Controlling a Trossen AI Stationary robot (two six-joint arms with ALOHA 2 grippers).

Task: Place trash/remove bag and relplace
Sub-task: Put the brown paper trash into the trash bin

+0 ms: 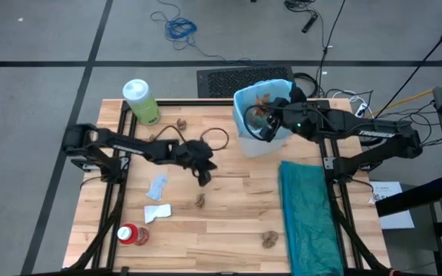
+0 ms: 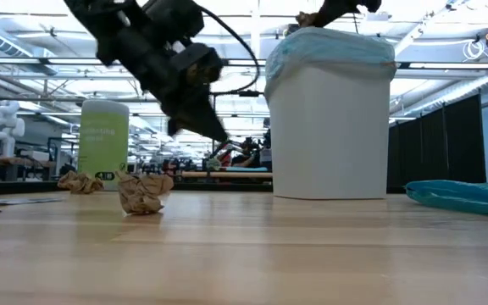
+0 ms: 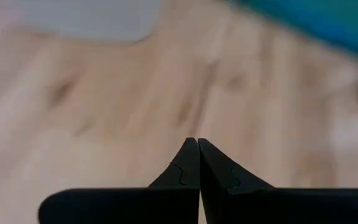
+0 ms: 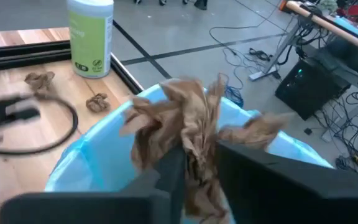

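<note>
The white wastebasket (image 1: 261, 142) stands at the table's far side, lined with the light-blue bag (image 4: 104, 143), whose edge is folded over the rim (image 2: 329, 47). My right gripper (image 1: 265, 116) hovers over its opening, opening around a crumpled brown paper wad (image 4: 185, 118). My left gripper (image 1: 205, 176) is shut on nothing and hangs above the table's middle, pointing slantwise down (image 3: 197, 144). More brown wads (image 1: 200, 201) (image 1: 269, 240) (image 1: 181, 124), pale scraps (image 1: 157, 186) and a red white-capped container (image 1: 131, 234) lie on the wood. My right gripper has the brown wad's lower part (image 4: 197, 177) between its two fingers (image 4: 169, 174). The fingers slant down from the table's right side. The wad sticks up and out past the fingertips, lifted clear above the bag's opening.
A large green bottle (image 1: 140, 101) stands at the far left, a darker teal bag (image 1: 307, 215) lies along the right side, and a black cable loop (image 1: 217, 138) lies left of the basket. In the low view a wad (image 2: 142, 193) sits near the front.
</note>
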